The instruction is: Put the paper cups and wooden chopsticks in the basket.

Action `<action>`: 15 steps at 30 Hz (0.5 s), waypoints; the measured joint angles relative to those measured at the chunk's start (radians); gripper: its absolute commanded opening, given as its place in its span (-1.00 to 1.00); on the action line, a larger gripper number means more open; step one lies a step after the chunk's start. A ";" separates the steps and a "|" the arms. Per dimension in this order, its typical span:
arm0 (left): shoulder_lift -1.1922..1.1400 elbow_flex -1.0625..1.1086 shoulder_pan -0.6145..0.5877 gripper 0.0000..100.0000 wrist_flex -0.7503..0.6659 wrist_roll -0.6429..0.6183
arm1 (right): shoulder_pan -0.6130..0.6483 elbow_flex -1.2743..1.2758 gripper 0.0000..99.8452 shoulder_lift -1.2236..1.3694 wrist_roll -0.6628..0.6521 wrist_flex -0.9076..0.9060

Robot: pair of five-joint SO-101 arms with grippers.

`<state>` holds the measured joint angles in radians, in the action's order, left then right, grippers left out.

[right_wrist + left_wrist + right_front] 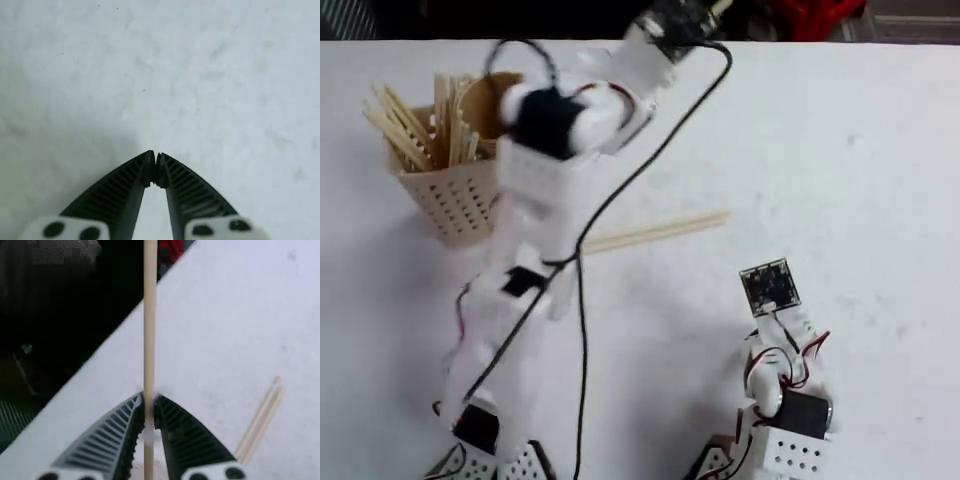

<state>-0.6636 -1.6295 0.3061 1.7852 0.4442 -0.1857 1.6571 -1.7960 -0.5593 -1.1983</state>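
At far left the basket [455, 205] already holds many chopsticks [405, 125] and a cup [485, 100], so we judge the task mostly done. The left gripper [149, 407] pinches one chopstick [149, 315] near the far edge of the table [870, 150], right of the basket, and a pair [660, 232] lies mid-table, not yet collected. The right gripper [155, 170], pressed together on nothing, hangs over bare table at near right.
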 measured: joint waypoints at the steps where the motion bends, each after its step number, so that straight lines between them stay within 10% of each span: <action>1: 0.048 0.000 -0.006 -0.96 0.000 -0.014 | 0.000 0.000 -0.96 0.000 0.000 0.000; 9: 0.404 0.066 -0.195 -0.96 0.000 -0.115 | 0.000 0.000 -0.96 0.000 0.000 0.000; 15: 0.740 0.568 -0.345 -0.96 -0.002 -0.140 | 0.000 0.000 -0.96 0.000 0.000 0.000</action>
<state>0.0760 -1.0618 -0.0391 1.7837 0.3046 -0.1857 1.6571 -1.7960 -0.5593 -1.1983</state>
